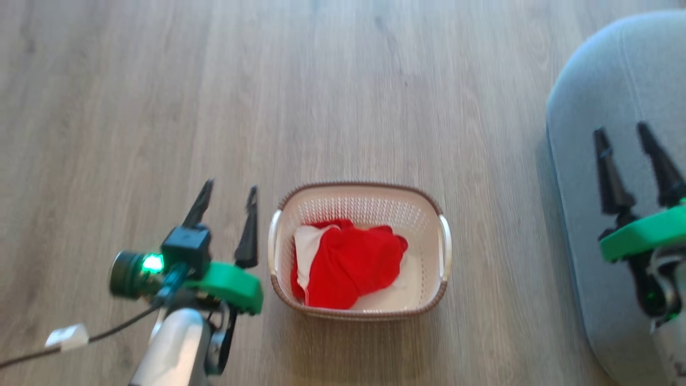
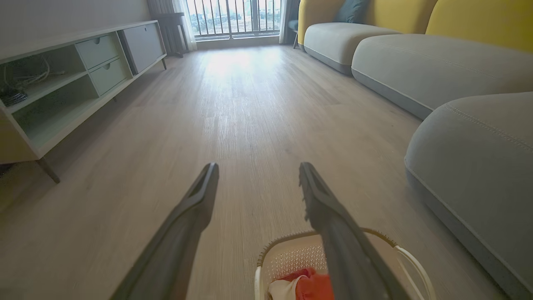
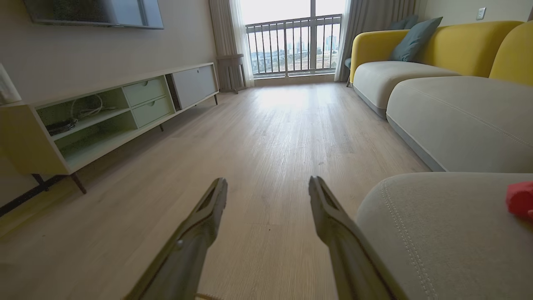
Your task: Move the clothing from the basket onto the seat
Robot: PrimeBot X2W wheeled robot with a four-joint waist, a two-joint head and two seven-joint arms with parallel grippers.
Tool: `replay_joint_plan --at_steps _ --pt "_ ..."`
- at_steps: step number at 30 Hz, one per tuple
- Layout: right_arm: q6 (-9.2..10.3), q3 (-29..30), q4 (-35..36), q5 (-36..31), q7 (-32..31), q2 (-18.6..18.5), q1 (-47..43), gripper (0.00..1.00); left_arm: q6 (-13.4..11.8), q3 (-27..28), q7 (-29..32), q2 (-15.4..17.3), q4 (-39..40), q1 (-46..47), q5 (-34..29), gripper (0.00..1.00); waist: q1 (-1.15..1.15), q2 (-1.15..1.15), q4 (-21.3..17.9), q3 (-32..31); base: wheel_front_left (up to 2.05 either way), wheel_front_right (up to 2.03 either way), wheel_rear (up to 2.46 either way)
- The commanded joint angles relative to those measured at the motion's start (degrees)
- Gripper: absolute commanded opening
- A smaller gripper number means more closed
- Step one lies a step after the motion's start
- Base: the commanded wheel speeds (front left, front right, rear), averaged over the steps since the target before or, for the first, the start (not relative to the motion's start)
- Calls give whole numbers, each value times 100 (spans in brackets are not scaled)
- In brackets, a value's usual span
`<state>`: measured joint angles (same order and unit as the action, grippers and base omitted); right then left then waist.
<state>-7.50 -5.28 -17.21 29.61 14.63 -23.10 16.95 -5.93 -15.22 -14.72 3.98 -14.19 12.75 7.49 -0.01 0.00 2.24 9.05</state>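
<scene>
The cream basket (image 1: 426, 214) with a brown rim stands on the wood floor at the middle of the head view. Crumpled red clothing (image 1: 353, 268) with a white band lies inside it. Just left of the basket hangs my left gripper (image 1: 230, 187), open and empty. In the left wrist view the basket (image 2: 287, 258) and clothing (image 2: 306, 285) peek in at the bottom, under the left gripper (image 2: 258, 166). Over the grey seat (image 1: 605, 107) at the right hovers my right gripper (image 1: 621, 131), open and empty. In the right wrist view the right gripper (image 3: 268, 180) points ahead down the floor, past the seat (image 3: 449, 233), where a red bit of clothing (image 3: 520, 200) rests.
A low pale cabinet (image 2: 62, 75) lines the left wall. More grey sofa cushions (image 2: 437, 66) with yellow backs run along the right side. Bare wood floor (image 1: 214, 80) stretches ahead toward a balcony window (image 3: 291, 41).
</scene>
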Motion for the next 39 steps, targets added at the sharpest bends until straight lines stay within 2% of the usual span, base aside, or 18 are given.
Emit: replay_joint_plan --at_steps 1,9,20,33,39 --pt "1 -70 153 -55 37 -60 -61 100 -31 271 -28 69 216 43 -46 100 1 0 99 -197 0 0 0" --pt "1 -212 15 -352 37 243 -548 100 -113 792 -28 3 332 -554 -157 100 1 0 127 -586 0 0 0" --pt "1 -3 -115 -711 37 585 -1011 100 -184 1224 -28 -80 505 -1252 -174 100 1 0 21 -867 0 0 0" --pt "1 104 -22 -728 37 705 -959 100 -217 1035 -28 -109 549 -1320 -211 100 1 0 -34 -670 0 0 0" --pt "1 122 246 -687 37 656 -696 100 -165 610 -28 -109 327 -979 -68 100 1 0 -129 -95 0 0 0"
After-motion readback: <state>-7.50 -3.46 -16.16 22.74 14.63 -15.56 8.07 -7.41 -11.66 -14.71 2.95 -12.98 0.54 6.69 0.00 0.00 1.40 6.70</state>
